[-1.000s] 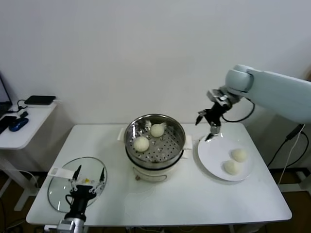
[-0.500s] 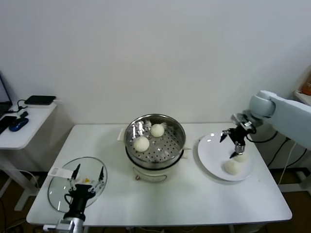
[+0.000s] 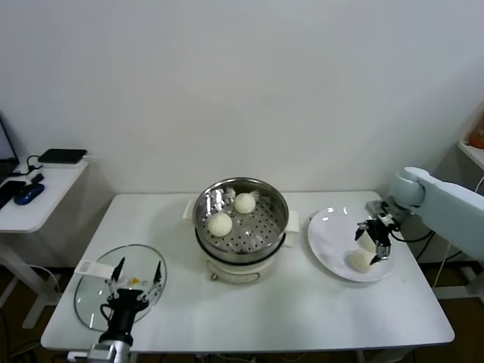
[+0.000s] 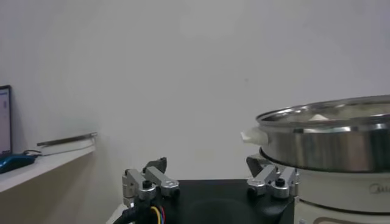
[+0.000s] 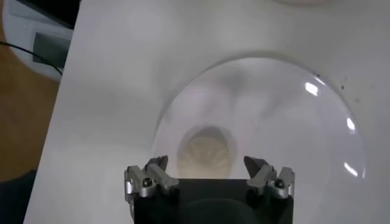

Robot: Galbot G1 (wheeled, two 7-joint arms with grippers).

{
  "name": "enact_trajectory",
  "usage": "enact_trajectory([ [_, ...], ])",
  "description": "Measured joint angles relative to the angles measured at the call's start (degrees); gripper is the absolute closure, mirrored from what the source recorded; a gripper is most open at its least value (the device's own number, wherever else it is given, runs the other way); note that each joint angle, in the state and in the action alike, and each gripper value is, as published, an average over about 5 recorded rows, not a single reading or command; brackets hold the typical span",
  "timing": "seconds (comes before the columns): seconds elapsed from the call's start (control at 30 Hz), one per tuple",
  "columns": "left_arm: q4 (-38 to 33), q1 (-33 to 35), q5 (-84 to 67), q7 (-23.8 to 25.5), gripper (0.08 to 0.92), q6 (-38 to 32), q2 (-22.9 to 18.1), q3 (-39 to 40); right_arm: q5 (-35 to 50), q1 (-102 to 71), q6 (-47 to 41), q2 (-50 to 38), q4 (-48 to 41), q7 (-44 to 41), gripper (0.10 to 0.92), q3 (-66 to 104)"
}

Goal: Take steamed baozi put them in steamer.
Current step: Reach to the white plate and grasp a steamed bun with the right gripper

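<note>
We see the right end effector (image 3: 373,243) down over the white plate (image 3: 327,236), fingers spread wide on either side of one steamed baozi (image 3: 366,240) but not clamped on it. A second baozi (image 3: 360,260) sits just beside it on the same plate, nearer the counter's front edge. In the right wrist view a baozi (image 5: 204,155) lies between the open fingers (image 5: 149,177). Two more baozi (image 3: 220,224) (image 3: 244,203) rest inside the steamer (image 3: 276,198) at the middle of the counter (image 3: 302,310). The left end effector (image 3: 137,273) is parked over the glass lid (image 3: 91,295) at the counter's front left, fingers apart, holding nothing.
</note>
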Motion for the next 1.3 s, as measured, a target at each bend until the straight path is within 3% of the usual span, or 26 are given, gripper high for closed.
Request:
enact_trajectory([
  [1.17,1.3,-0.6,-0.1,0.1,0.177,0.1,0.0,0.2,-9.1,-7.5,2.9,6.8,-10.2,0.1,0.204,7.1],
  [1.3,1.3,-0.6,-0.1,0.1,0.177,0.1,-0.1,0.2,-9.5,-7.8,3.0,7.1,-10.5,0.1,0.261,7.5],
])
